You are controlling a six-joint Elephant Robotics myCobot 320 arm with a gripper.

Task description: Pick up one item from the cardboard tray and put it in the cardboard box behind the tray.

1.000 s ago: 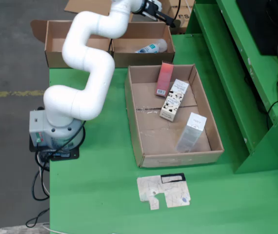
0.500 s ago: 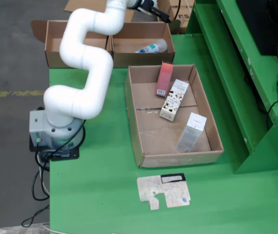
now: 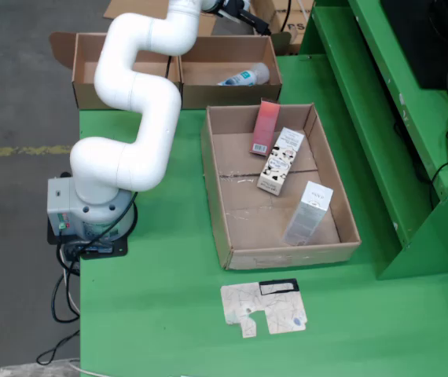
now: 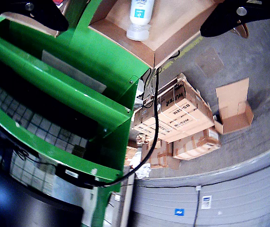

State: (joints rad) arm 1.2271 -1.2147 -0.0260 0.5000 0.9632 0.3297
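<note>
I see the black pincer (image 4: 135, 19) spread, empty, above the white plastic bottle (image 3: 244, 77) lying in the brown cardboard box (image 3: 228, 90) at tray's 12 o'clock.

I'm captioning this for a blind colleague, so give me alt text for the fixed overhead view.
A white robot arm reaches back past two open cardboard boxes, the right-hand box holding a bottle. On the green table in front, a cardboard tray holds a pink carton, a cow-print carton and a clear box.

three cartons (image 3: 279, 161) in one tray (image 3: 216, 192), one bottle (image 3: 244, 77), two boxes (image 3: 90, 59) behind
</note>
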